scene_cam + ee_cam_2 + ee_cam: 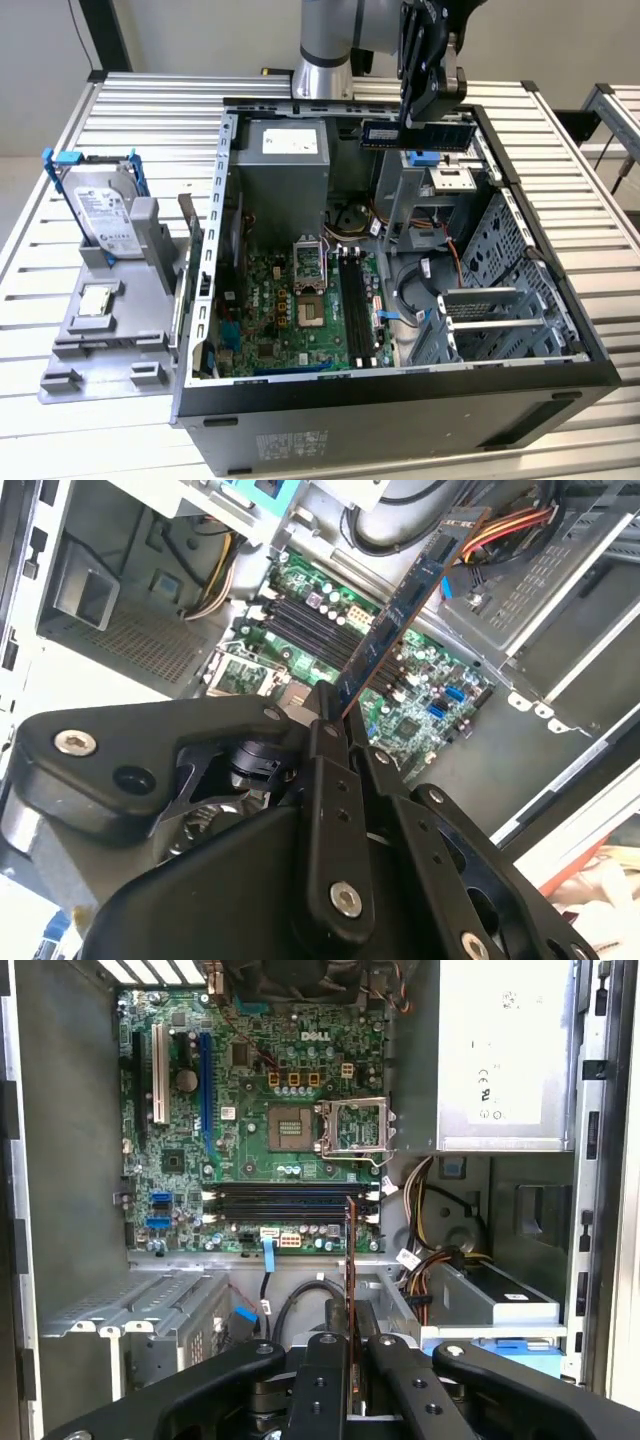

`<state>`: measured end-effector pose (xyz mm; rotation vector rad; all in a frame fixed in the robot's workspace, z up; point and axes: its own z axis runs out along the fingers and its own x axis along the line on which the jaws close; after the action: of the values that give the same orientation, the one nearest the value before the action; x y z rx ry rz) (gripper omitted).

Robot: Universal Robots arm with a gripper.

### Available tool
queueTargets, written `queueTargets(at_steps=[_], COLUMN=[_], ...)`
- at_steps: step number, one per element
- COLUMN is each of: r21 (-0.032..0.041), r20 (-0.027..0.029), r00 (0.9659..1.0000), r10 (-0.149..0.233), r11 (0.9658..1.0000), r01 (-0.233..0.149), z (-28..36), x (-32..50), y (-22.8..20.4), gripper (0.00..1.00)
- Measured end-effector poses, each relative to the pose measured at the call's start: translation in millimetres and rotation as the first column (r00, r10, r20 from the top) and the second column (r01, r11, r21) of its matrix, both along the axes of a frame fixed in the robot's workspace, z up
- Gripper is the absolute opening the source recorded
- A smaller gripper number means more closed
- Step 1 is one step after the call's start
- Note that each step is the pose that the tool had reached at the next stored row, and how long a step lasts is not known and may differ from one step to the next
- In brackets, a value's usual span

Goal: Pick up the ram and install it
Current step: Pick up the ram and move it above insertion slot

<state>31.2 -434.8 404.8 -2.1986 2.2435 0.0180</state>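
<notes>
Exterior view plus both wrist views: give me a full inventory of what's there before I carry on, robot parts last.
ram: one, blue, gripped above the case's far side.
computer case: one, black and grey, open, on the table.
motherboard: one, green, on the case floor.
memory slots: one bank, black, on the motherboard.
power supply: one, grey, inside the case's far end.
hard drive: one, silver in a blue-handled bracket, upright at the exterior view's left.
holder: one, grey, beside the case, carrying the hard drive.
table: one, silvery slats, under everything.
arm: one, grey, behind the case.
pincer: one, black, shut on the ram.
</notes>
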Motion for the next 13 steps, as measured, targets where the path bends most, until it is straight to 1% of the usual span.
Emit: queueTargets(at_steps=[9, 11, 13], r21=[0.0000, 0.0000, 0.0000], r20=[0.0000, 0.0000, 0.0000], r00=[1.0000, 1.0000, 0.9997], r10=[-0.001, -0.007, -0.024], r11=[1.0000, 1.0000, 0.9997], r01=[0.001, 0.007, 0.024], z=[-0.1, -0.1, -0.1], x=[0.0, 0.0, 0.0], y=[0.0, 0.0, 0.0], gripper=[0.00, 0.00, 0.00])
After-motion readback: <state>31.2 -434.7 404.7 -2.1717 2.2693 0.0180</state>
